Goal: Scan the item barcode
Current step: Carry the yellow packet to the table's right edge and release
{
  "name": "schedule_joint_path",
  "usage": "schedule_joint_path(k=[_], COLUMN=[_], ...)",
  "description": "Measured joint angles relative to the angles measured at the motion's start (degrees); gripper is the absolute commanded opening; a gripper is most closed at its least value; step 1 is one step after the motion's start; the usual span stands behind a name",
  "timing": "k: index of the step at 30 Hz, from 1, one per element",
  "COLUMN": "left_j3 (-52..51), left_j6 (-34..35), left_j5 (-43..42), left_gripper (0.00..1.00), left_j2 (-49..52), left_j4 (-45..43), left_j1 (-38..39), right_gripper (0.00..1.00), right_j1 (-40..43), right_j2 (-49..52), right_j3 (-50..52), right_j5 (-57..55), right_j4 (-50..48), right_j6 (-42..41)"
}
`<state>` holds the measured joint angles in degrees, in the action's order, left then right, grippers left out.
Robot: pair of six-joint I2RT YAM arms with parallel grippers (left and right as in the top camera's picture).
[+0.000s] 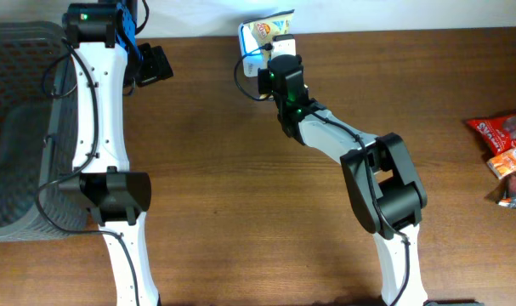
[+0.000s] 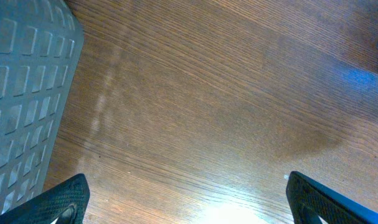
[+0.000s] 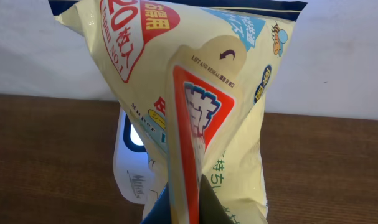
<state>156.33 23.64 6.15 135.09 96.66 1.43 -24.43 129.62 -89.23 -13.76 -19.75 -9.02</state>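
Observation:
The item is a pale yellow snack pack (image 3: 195,74) with red and blue print. My right gripper (image 3: 192,202) is shut on a pinched fold of the pack's wrapper and holds it upright. Right behind the pack stands a white barcode scanner (image 3: 131,155) with a blue light; the pack covers most of it. From overhead, the pack (image 1: 269,28) and the scanner (image 1: 250,53) are at the table's far edge, with the right gripper (image 1: 273,68) just before them. No barcode shows. My left gripper (image 2: 190,214) is open over bare wood beside the basket.
A grey plastic basket (image 1: 19,127) fills the left side, and its wall (image 2: 20,93) is close to my left fingers. Several red snack packs (image 1: 506,153) lie at the right edge. A white wall runs behind the table.

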Motion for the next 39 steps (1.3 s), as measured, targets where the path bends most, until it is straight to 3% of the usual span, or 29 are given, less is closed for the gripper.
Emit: schedule_joint_path(k=[7,10,15,19,23,28,29,31,32,33,35,37,39], left_j3=[0.00,0.00,0.00,0.00,0.00,0.00,0.00,0.00,0.00,0.00,0.00,0.00,0.00], left_j6=[0.00,0.00,0.00,0.00,0.00,0.02,0.00,0.00,0.00,0.00,0.00,0.00,0.00], left_j5=[0.00,-0.02,-0.15,-0.17,-0.17,-0.17,-0.17,-0.15,-0.15,-0.17,-0.17,-0.17,-0.15], left_gripper=[0.99,0.99,0.99,0.99,0.99,0.99,0.99,0.99,0.99,0.99,0.99,0.99,0.99], left_j2=[0.00,0.00,0.00,0.00,0.00,0.00,0.00,0.00,0.00,0.00,0.00,0.00,0.00], left_j4=[0.00,-0.04,0.02,0.02,-0.02,0.00,0.00,0.00,0.00,0.02,0.00,0.00,-0.04], left_j1=[0.00,0.00,0.00,0.00,0.04,0.04,0.04,0.04,0.04,0.04,0.04,0.04,0.04], right_gripper=[0.04,0.04,0.04,0.04,0.04,0.04,0.08,0.30,0.62,0.69,0.75,0.99,0.99], right_j1=[0.02,1.51,18.86,38.77,58.14,62.95,62.95,62.95,62.95,62.95,62.95,62.95,62.95], right_j2=[-0.02,-2.84,-17.73,-18.78,-18.75,-18.75,-18.75,-17.94,-17.16,-16.55,-15.98,-16.31,-21.22], right_j3=[0.00,0.17,-0.37,-0.44,0.13,1.31,1.31,1.31,1.33,1.33,1.33,1.33,2.03], right_j5=[-5.27,-6.32,-7.04,-7.21,-7.39,-7.17,-7.17,-7.17,-7.19,-7.13,-6.97,-6.93,-3.91], right_j4=[-0.04,6.10,24.94,46.88,53.59,54.12,54.16,54.45,54.49,54.77,55.49,56.48,57.42], right_j6=[-0.02,-0.04,-0.07,-3.26,-10.97,-12.04,-12.02,-12.20,-12.15,-12.33,-12.24,-12.24,-13.09])
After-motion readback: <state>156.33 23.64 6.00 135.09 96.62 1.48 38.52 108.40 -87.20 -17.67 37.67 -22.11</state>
